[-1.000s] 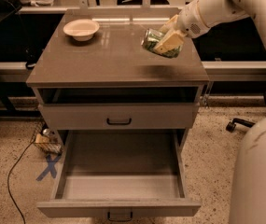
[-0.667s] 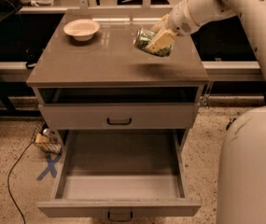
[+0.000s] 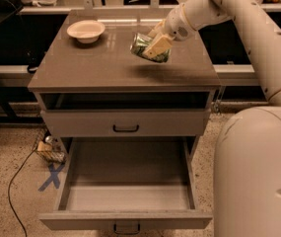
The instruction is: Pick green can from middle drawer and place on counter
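Note:
My gripper is opening around the green can, which is tilted on its side in the air above the right middle of the counter. A shadow of the can lies on the counter just below it. The middle drawer is pulled wide open at the bottom of the cabinet, and its pale floor is bare. My white arm reaches in from the upper right.
A beige round bowl sits at the counter's back left. A shallower closed drawer front with a black handle is above the open drawer. My white base fills the lower right. A cable and small clutter lie on the floor at left.
My gripper has carried the green can to the left over the counter, from near the right edge toward the middle, and slightly lower.

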Motion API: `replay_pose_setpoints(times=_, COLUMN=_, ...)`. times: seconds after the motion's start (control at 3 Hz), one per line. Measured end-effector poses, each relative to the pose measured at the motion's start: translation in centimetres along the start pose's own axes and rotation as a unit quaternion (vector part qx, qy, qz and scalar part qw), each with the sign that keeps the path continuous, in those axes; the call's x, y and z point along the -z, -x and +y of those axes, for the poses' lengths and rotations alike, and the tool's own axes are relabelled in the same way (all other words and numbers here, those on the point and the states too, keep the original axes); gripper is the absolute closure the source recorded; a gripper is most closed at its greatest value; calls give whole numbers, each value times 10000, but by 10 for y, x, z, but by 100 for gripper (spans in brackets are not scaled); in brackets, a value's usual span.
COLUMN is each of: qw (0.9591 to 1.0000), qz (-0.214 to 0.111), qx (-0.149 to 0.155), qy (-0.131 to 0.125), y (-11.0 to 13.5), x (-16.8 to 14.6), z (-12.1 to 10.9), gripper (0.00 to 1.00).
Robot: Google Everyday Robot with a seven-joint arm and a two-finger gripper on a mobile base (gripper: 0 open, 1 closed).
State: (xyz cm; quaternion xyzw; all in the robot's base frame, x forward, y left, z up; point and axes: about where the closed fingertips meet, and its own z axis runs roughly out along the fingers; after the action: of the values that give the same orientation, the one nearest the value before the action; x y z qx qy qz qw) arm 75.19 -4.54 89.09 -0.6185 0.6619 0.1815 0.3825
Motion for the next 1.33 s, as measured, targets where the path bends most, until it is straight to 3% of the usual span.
replay_pose_setpoints(times=0.67, qw=9996, qz=13, qx=-187, qy=231, y=-11, x=-25, z=8, gripper=34)
replay_pose_setpoints(times=1.0, qw=9994, qz=-6, qx=-284, qy=211, y=-16, x=-24, z=5, gripper=11)
replay_pose_setpoints(times=1.33, qw=9990, qz=-103, qx=-426, qy=-8, y=-22, x=-5, z=-7, gripper=0)
